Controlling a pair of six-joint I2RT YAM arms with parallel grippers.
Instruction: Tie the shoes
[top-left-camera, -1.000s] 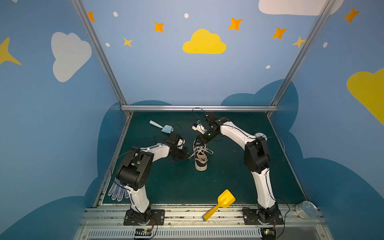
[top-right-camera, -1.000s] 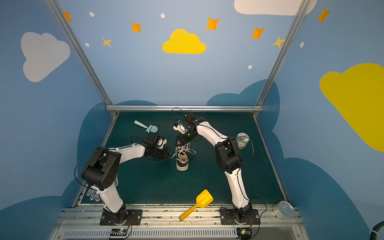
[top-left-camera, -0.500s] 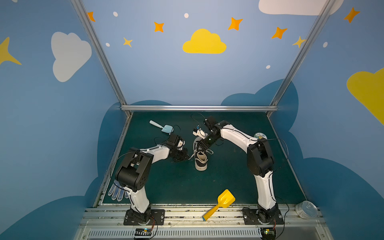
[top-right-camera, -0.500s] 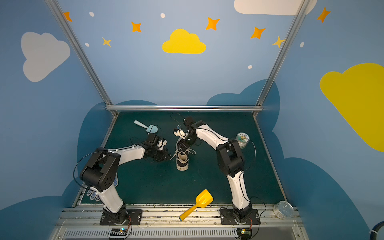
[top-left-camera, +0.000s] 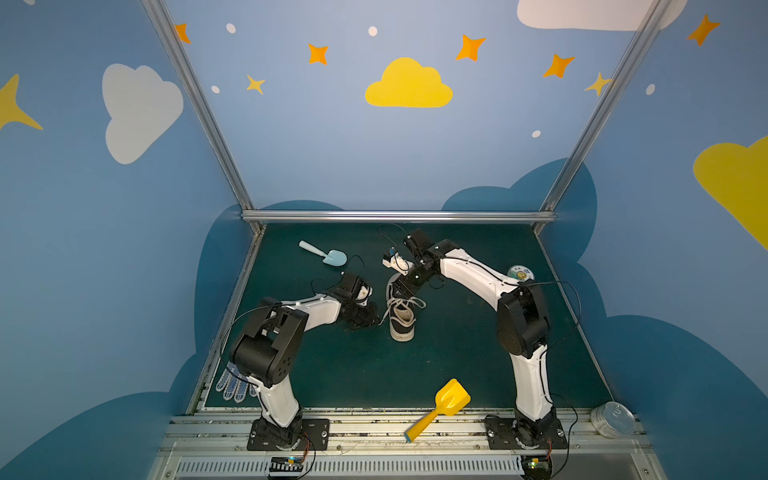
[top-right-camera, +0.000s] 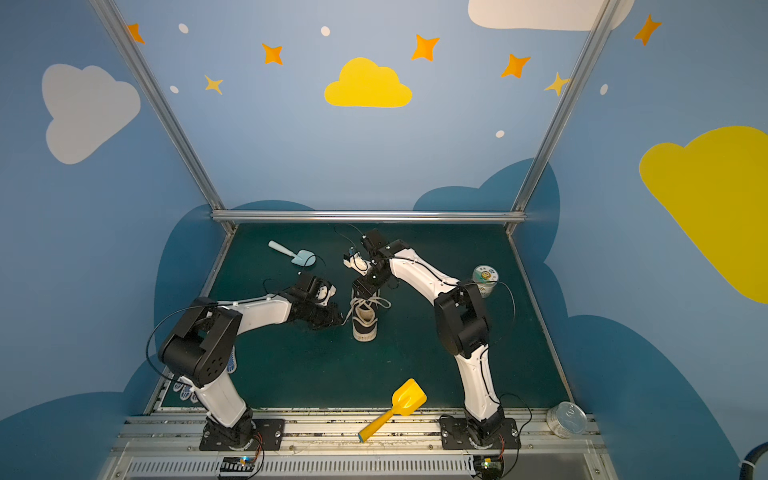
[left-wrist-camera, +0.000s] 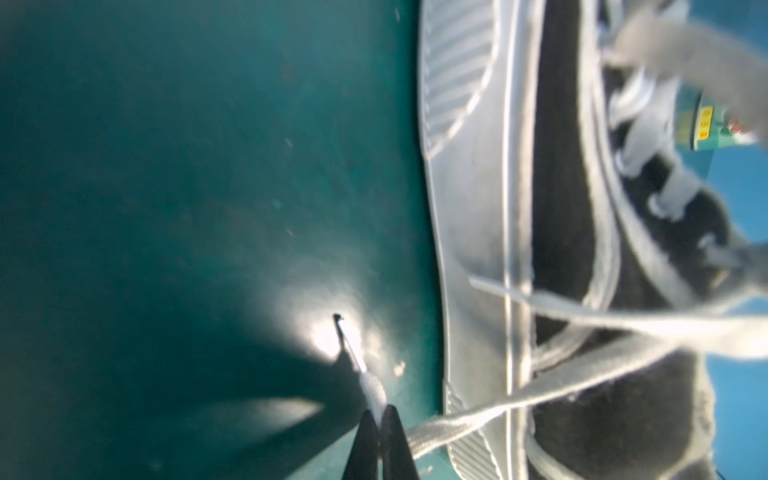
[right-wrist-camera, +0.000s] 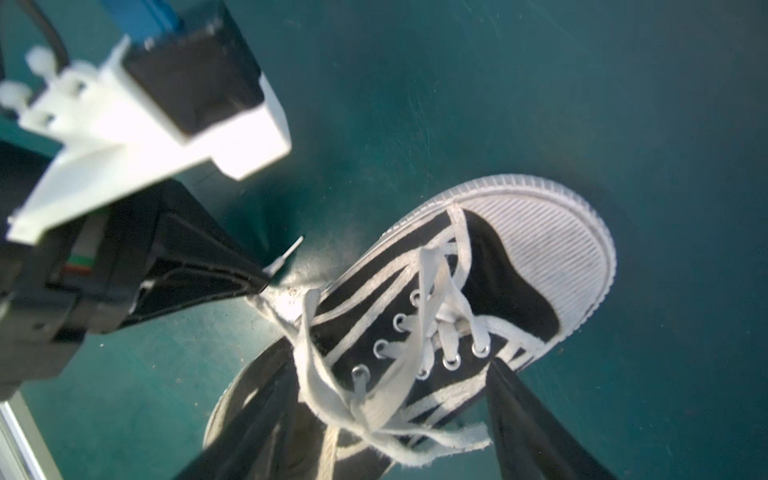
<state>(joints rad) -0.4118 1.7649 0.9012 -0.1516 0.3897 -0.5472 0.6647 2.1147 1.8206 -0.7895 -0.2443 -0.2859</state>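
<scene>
A black canvas shoe (top-left-camera: 402, 318) (top-right-camera: 365, 321) with a white toe cap stands on the green mat, toe towards the back wall. Its cream laces (right-wrist-camera: 432, 291) lie loose and crossed over the eyelets. My left gripper (left-wrist-camera: 377, 409) (top-left-camera: 375, 320) is low beside the shoe's side, shut on the end of one lace, whose tip (left-wrist-camera: 348, 338) sticks out past the jaws. My right gripper (right-wrist-camera: 390, 419) (top-left-camera: 401, 286) hangs open over the shoe's laced part, one dark finger (right-wrist-camera: 528, 415) outside the shoe's side and one over its opening. A loose lace end lies between them.
A pale blue toy spade (top-left-camera: 328, 255) lies at the back left, a yellow scoop (top-left-camera: 446, 403) at the front edge. A dotted white glove (top-left-camera: 235, 384) lies behind the left arm's base. A round tub (top-left-camera: 520, 273) stands at the right, a can (top-left-camera: 613, 419) outside the mat.
My right gripper has come slightly forward over the shoe's laced part. The loose laces have drawn in closer to the shoe. The left gripper has kept its hold and its place.
</scene>
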